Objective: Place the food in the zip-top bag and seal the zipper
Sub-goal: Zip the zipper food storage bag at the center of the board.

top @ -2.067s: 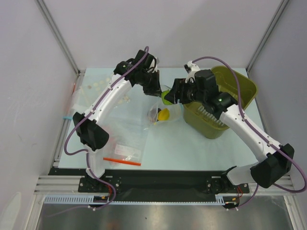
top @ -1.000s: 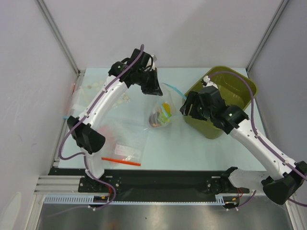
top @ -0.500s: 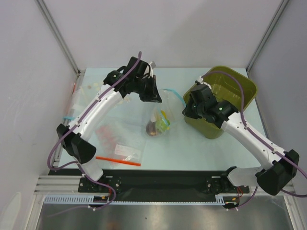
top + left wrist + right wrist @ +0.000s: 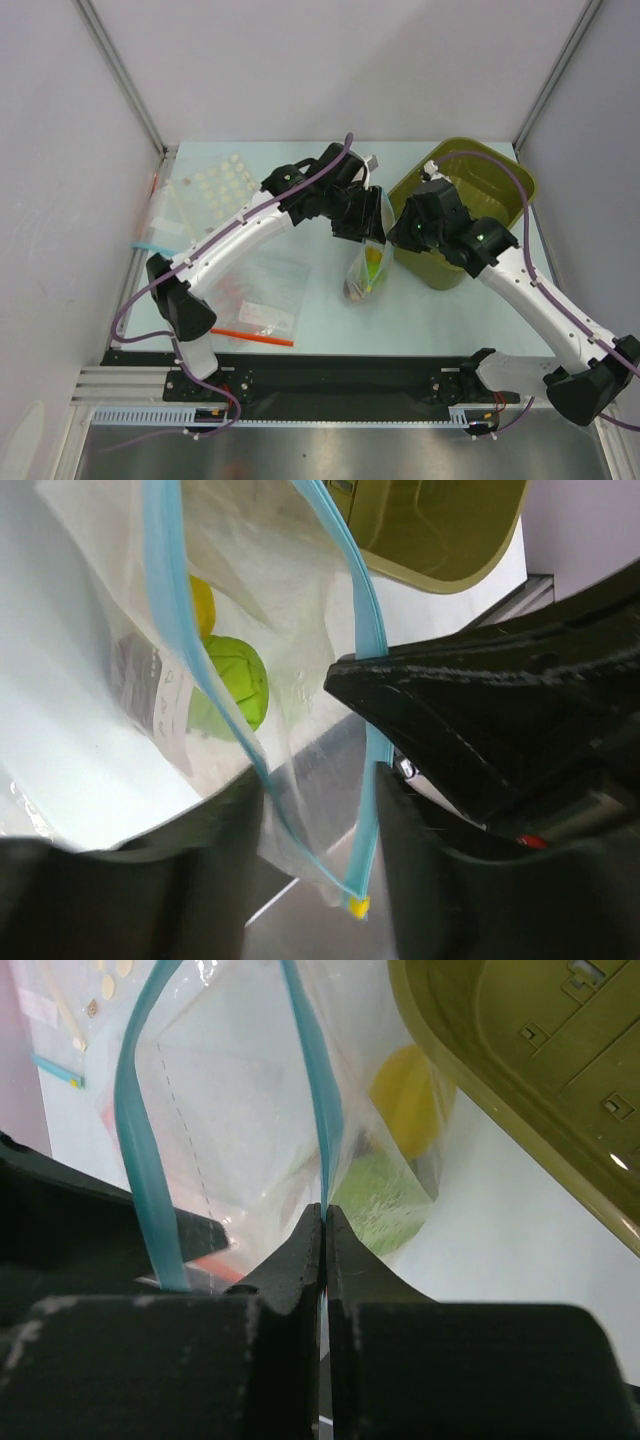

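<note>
The zip-top bag hangs above the table beside the bin, its mouth apart. In it lies the food: a green fruit, a yellow one and a dark one low down. My right gripper is shut on one light blue strip of the zipper; the other strip bows away to the left. My left gripper is open around the bag's corner, where both strips meet at a yellow end tab. In the top view the left gripper and the right gripper stand close together above the bag.
An olive green bin stands right behind the right gripper. A clear bag with white dots lies at the back left. Another clear bag with a red-orange strip lies at the front left, under the left arm.
The left arm has carried the bag rightward to the bin. The right gripper has shut on one zipper strip. The left gripper has opened and no longer pinches the bag.
</note>
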You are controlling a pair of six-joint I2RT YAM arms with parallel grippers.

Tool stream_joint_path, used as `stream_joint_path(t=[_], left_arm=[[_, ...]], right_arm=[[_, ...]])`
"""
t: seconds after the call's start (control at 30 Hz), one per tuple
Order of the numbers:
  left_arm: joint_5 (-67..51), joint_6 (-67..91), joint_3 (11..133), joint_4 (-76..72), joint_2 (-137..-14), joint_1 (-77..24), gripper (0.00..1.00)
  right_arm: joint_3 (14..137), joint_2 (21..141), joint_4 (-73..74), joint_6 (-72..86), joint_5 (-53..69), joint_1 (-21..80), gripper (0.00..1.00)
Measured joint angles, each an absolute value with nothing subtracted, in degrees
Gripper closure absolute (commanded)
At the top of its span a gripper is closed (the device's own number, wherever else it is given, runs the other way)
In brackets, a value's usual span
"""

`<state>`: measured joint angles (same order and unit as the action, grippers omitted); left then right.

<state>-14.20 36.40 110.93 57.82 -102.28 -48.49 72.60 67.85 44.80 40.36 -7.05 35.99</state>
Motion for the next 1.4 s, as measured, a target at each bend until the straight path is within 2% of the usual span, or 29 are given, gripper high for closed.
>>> stream_joint_path(t=[0.07, 0.1, 0.17, 0.5, 0.73, 0.93, 1.07, 1.2, 1.4], left_arm=[[-13.4, 36.1, 111.2, 57.8, -102.1, -48.9, 0.31], [-13.0, 36.0, 111.1, 57.8, -101.8, -48.9, 0.14], [-11.7, 35.9, 108.7, 56.3, -99.6, -48.9, 0.0], [-7.0, 31.9, 78.2, 38.6, -70.0, -52.7, 0.0], [7.9, 24.3, 61.2, 24.8, -58.5, -64.1, 0.07], [14.9, 16.3, 49.1, 12.9, -55.5, -70.5, 0.15], [16.4, 11.2, 47.3, 6.7, -56.4, -73.7, 0.19], [16.8, 8.3, 46.5, 1.3, -58.3, -75.3, 0.31], [16.2, 6.5, 45.8, -2.7, -62.0, -75.5, 0.36]], right_arm=[[71.6, 67.3, 44.4, 40.5, -6.5, 35.3, 1.0], [70.7, 66.9, 44.1, 40.7, -6.0, 34.9, 1.0], [69.3, 66.5, 43.8, 41.2, -5.2, 34.2, 1.0], [68.5, 66.5, 42.7, 44.3, -4.9, 33.3, 1.0], [69.6, 68.6, 43.1, 48.5, -4.3, 33.4, 1.0], [70.7, 69.0, 44.4, 51.5, -4.3, 34.1, 1.0], [70.9, 69.0, 45.4, 52.5, -4.8, 34.3, 1.0], [71.4, 69.0, 46.1, 53.2, -5.6, 34.6, 1.0], [72.5, 68.9, 46.9, 54.0, -6.9, 35.1, 1.0]])
